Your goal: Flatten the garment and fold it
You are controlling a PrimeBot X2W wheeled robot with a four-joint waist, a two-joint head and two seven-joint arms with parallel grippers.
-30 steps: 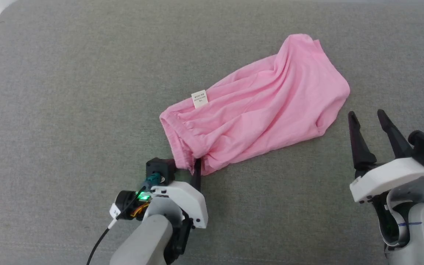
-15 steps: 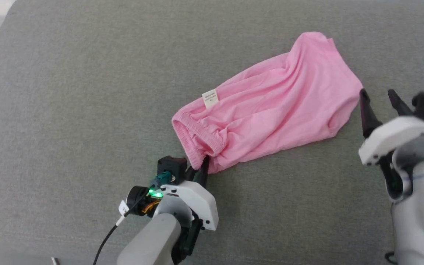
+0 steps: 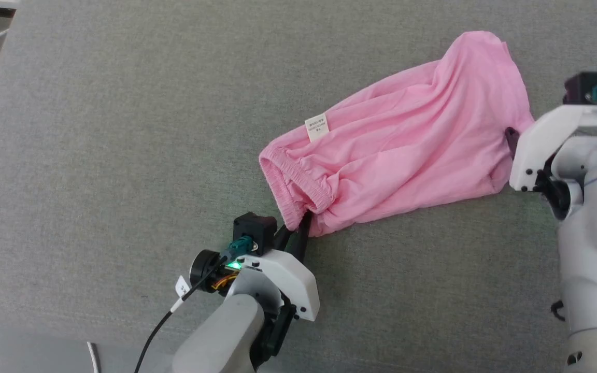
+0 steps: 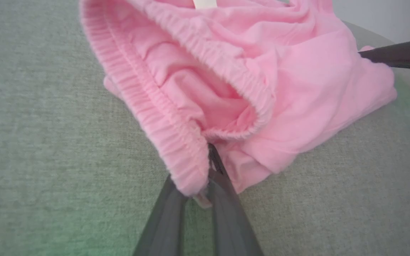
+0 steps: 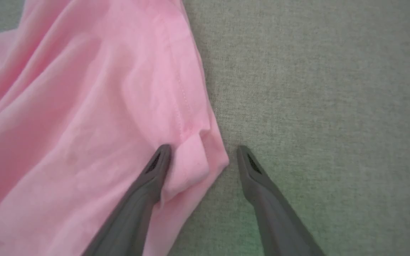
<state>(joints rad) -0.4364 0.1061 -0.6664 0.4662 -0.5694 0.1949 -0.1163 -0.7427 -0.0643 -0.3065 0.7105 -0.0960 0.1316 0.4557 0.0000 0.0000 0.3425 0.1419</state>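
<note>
The pink garment lies on a wide grey cloth-covered surface, a little to the robot's right of the middle. It is stretched out on a slant and is full of long wrinkles, not flat. Its gathered waistband points toward the robot's left side, and the leg end reaches away to the right. A small white label sits on the upper edge near the waistband.

The left tool is at the lower corner of the waistband. Its two dark fingers are pressed almost together, and they pinch the elastic edge between them. In the left wrist view the waistband mouth stands open just above the fingers, and a small piece of the pink hem sticks out below the pinch.

The right tool is at the other end of the garment, with its fingers wide apart. One finger lies on the pink cloth at a folded hem corner, and the other finger rests over the grey surface just beside that corner. The corner sits between them, but they do not grip it.
</note>
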